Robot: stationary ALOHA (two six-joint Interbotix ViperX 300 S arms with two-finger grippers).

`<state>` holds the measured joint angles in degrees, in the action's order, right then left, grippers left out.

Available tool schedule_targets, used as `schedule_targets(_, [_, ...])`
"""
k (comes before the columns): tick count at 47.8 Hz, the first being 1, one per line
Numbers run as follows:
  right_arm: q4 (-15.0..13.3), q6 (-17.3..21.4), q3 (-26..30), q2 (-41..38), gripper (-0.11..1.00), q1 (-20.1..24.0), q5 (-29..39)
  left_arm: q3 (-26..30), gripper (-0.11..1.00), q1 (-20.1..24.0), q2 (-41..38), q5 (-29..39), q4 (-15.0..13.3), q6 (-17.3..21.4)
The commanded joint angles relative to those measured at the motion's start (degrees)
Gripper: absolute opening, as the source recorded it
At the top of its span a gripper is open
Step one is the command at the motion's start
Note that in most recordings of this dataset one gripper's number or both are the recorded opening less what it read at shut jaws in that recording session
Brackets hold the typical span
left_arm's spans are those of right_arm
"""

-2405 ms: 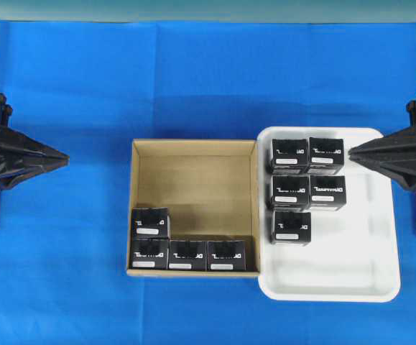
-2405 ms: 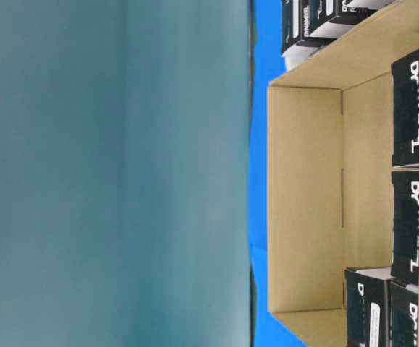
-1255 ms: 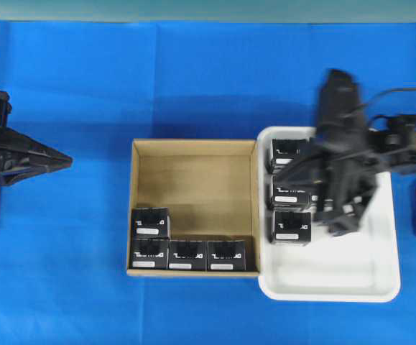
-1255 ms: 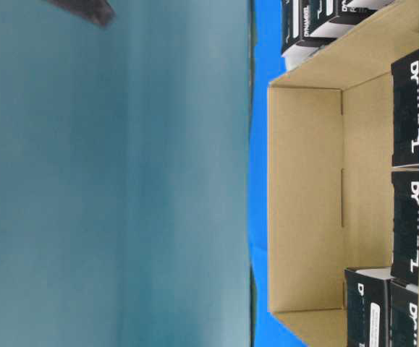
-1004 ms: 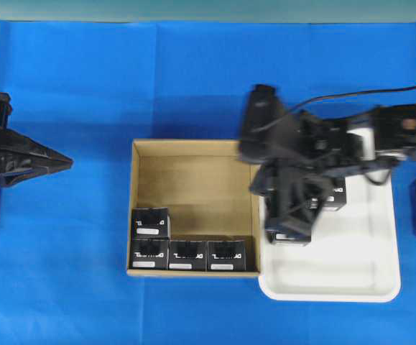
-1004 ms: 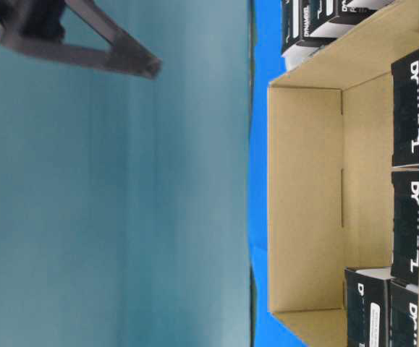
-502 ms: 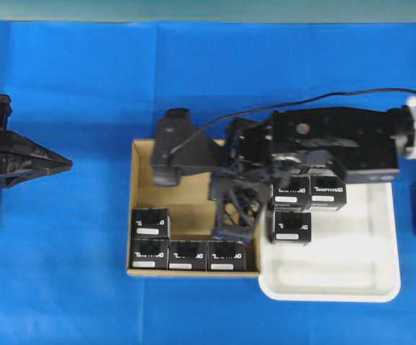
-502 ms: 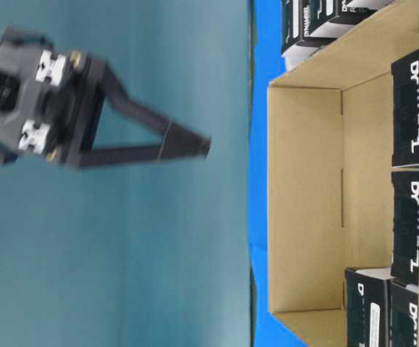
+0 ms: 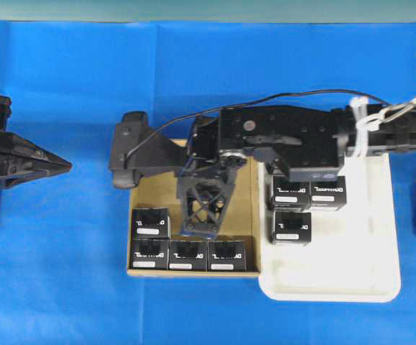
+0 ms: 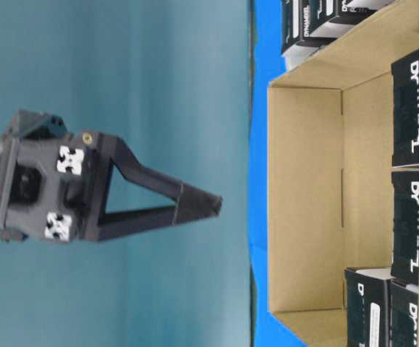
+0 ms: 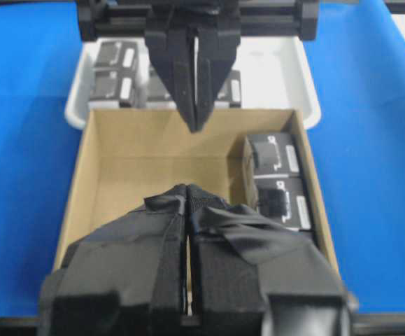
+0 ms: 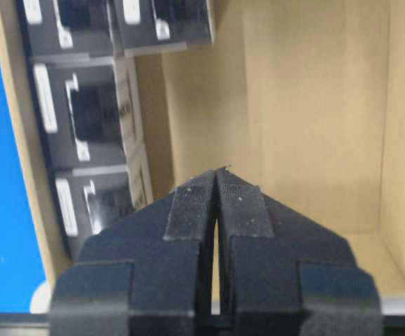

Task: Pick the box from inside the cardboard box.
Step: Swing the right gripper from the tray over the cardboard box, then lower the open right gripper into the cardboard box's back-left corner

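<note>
small black cuboid carton (image 9: 188, 255) at six o'clock inside shallow tan corrugated cardboard box (image 9: 193, 154), under right gripper (image 9: 197, 231), clenched empty. likely light, stiff, smooth: best pinched across opposite side faces.

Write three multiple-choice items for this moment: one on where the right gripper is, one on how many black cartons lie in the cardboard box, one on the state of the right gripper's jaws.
1. Where is the right gripper?
A. Over the cardboard box
B. Over the white tray
C. Beside the left gripper

2. How many black cartons lie in the cardboard box?
A. Two
B. Four
C. Six

3. How do the right gripper's jaws stand?
A. Wide open
B. Shut, empty
C. Shut on a carton

Answers:
1. A, the overhead view shows its tips above the box floor near the front row.
2. B, three along the front wall and one behind the leftmost.
3. B, the right wrist view shows the pads together with nothing between them.
</note>
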<state>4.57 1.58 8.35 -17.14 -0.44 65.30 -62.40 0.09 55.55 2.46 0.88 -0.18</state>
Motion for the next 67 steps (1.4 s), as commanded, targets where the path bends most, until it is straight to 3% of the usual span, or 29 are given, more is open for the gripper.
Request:
schedule_targets(1, [0.00, -0.44, 1.58, -1.32, 0.03, 0.18, -0.79, 1.76, -0.02, 0.09, -0.18, -0.26, 0.09, -0.09])
schedule_targets(11, [0.18, -3.96, 4.04, -4.13, 0.03, 0.70, -1.32, 1.76, -0.02, 0.09, 0.00, 0.26, 0.09, -0.09])
schedule_targets(22, [0.18, -4.22, 7.12, -7.38, 0.03, 0.70, -1.41, 1.93, -0.02, 0.18, 1.76, 4.92, 0.09, -0.18])
schedule_targets(34, [0.18, -5.98, 7.65, -9.32, 0.13, 1.32, -2.46, 1.93, -0.02, 0.18, 3.52, 8.53, 0.09, -0.18])
schedule_targets(44, [1.93, -10.99, 7.82, -9.93, 0.38, 1.85, -5.10, 1.85, -0.02, 0.53, 3.43, 9.76, 0.09, -0.09])
schedule_targets(53, [2.72, -11.69, 7.73, -10.28, 0.89, 1.76, -7.03, 1.76, -0.02, 0.53, 3.43, 10.02, 0.09, -0.18])
schedule_targets(55, [2.72, -11.43, 7.82, -10.55, 0.95, 1.67, -7.12, 1.67, -0.02, 0.53, 3.43, 10.02, 0.09, -0.18])
schedule_targets(61, [4.04, -10.11, 8.17, -11.34, 0.96, 0.79, -6.50, 1.67, -0.02, 0.53, 3.43, 10.02, 0.09, -0.18])
schedule_targets(67, [9.05, -9.23, 8.61, -12.04, 0.95, -1.05, -5.19, 1.67, -0.02, 0.53, 3.43, 10.02, 0.09, -0.18])
